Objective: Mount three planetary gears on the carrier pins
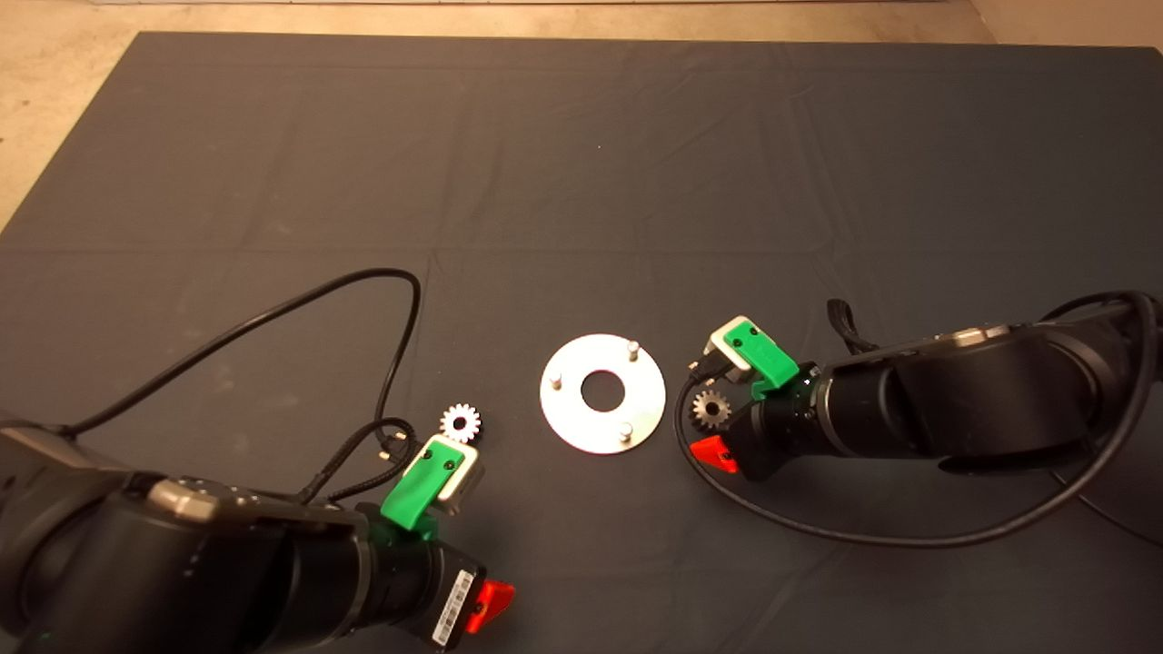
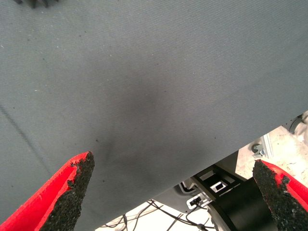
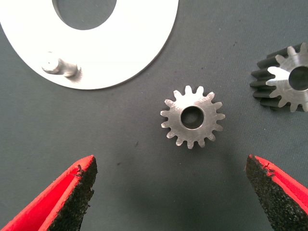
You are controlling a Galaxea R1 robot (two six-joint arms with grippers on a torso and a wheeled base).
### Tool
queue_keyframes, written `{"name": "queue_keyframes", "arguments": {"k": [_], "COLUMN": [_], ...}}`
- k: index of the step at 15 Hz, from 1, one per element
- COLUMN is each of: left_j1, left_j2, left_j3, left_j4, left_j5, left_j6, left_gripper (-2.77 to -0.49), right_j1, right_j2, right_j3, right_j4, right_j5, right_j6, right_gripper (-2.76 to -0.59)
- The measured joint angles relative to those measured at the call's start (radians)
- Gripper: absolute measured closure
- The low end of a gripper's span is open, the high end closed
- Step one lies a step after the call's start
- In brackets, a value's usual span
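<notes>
The shiny disc lies mid-mat with three bare upright carrier pins. A bright silver gear lies to its left, just beyond my left gripper, which is open and empty over bare mat in the left wrist view. A darker gear lies right of the disc, just ahead of the open fingers of my right gripper. The right wrist view shows that gripper open, this gear flat just ahead of it, a second gear beside it, and the disc with one pin.
Black cables loop over the mat by the left arm and around the right arm. The mat's near edge shows in the left wrist view, with robot parts below it.
</notes>
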State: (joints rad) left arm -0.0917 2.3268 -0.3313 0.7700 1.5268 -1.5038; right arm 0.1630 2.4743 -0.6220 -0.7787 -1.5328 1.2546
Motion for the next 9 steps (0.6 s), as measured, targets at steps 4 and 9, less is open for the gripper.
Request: {"name": "queue_keyframes", "arguments": {"k": [4, 9], "left_j1": [0.0, 0.0], "left_j2": [0.0, 0.0], "left_j3": [0.0, 0.0], "left_j4": [0.004, 0.008], "left_j5": [0.0, 0.0], "left_j6": [0.001, 0.001], "left_gripper": [-2.37, -2.37], "right_j1": [-0.037, -0.1], "right_j2": [0.0, -0.001], "right_j3": [-0.034, -0.066], "right_j4": [-0.018, -0.082], "right_j5": [0.0, 0.0], "right_j6": [-0.021, -0.054], "right_gripper": [-2.31, -2.31]}}
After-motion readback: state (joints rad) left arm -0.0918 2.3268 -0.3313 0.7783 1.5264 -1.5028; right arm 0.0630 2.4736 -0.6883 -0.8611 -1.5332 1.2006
